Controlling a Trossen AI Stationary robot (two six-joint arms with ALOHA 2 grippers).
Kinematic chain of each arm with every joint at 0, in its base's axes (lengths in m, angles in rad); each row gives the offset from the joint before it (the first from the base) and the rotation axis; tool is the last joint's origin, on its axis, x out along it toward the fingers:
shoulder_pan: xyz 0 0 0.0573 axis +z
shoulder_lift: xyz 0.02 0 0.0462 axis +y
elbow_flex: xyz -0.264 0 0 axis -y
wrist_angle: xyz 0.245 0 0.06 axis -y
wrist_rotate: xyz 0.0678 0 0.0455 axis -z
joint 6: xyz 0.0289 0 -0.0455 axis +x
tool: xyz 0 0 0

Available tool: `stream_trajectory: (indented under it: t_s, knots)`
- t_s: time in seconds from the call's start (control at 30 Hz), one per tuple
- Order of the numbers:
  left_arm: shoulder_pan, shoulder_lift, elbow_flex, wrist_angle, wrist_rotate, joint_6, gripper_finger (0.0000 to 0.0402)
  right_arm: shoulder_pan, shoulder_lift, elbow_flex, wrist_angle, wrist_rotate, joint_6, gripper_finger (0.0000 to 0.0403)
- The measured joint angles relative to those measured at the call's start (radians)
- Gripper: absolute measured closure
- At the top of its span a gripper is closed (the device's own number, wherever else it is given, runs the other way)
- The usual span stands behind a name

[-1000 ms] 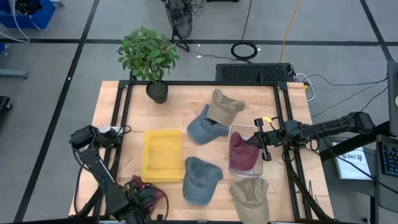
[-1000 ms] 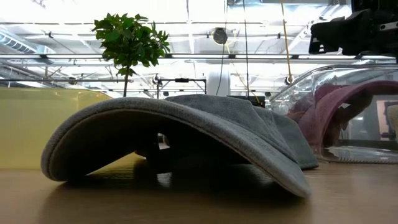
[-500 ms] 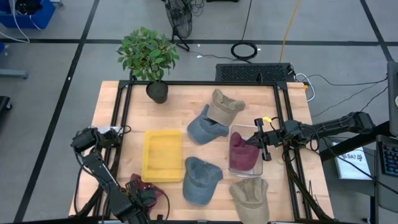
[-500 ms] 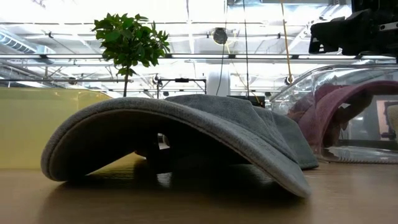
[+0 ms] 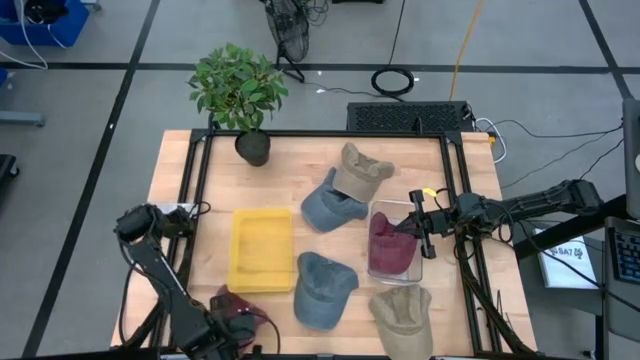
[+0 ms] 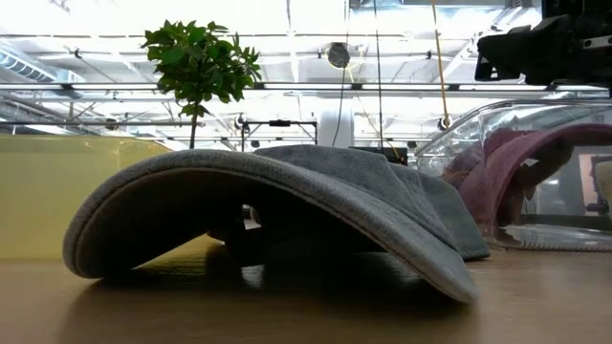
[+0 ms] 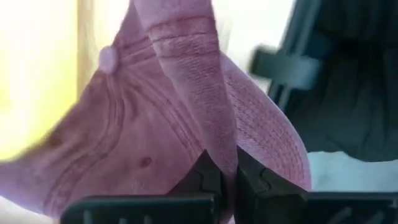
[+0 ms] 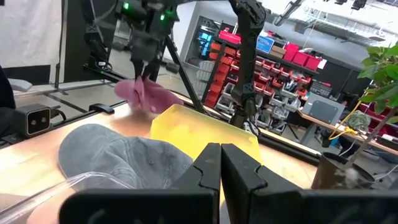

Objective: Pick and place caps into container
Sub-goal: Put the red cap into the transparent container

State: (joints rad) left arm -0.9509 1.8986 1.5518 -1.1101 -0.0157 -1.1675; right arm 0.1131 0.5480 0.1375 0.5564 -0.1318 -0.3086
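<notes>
My left gripper [image 5: 222,326] is at the table's near left corner, shut on a maroon cap [image 5: 240,308]. My right gripper [image 5: 416,226] is shut with nothing in it. It hovers over the far right part of the clear container [image 5: 372,214], where a second maroon cap [image 5: 388,246] lies. Two blue-grey caps [image 5: 324,290] [image 5: 326,208] and two khaki caps [image 5: 360,170] [image 5: 400,310] rest on the wooden table. In the low view the near blue-grey cap [image 6: 287,205] fills the foreground, brim toward the camera. My left gripper pinches a raised fold of the maroon cap's crown [image 7: 219,134] between its two fingers [image 7: 205,177], coming from above. The fold stands up as a ridge from the fingertips. The rest of the crown, with its top button [image 7: 109,59], spreads out beside them. Whether the cap is clear of the table I cannot tell.
A yellow tray [image 5: 262,250] sits left of the middle, between the maroon cap and the blue-grey caps. A potted plant [image 5: 240,90] stands at the far left edge. A dark frame [image 5: 190,200] runs around the tabletop. Bare wood lies along the left side.
My left gripper has shut on the maroon cap at the near left corner, gathering its crown into a fold. It has stayed about where it was. My right arm has kept still.
</notes>
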Motion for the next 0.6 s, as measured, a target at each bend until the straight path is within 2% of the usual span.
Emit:
stream_trajectory:
  t_s: [0.1,0.23,0.37,0.5,0.6]
  knots:
    - [0.004,-0.029,0.057,0.001,-0.092,0.102,0.0386,0.0,0.0,0.0,0.0,0.0,0.005,0.0403]
    - [0.015,-0.099,0.098,-0.003,-0.277,0.267,0.0392,0.0,0.0,0.0,0.0,0.0,0.007,0.0403]
    - [0.079,-0.181,0.123,0.039,-0.48,0.296,0.0388,0.0,0.0,0.0,0.024,0.0,0.01,0.0403]
    - [0.187,-0.23,0.137,0.082,-0.493,0.348,0.0378,0.0,0.0,0.0,0.079,0.0,0.047,0.0403]
    - [0.267,-0.25,0.138,0.1,-0.466,0.403,0.0392,0.0,-0.001,0.001,0.092,0.0,0.09,0.0403]
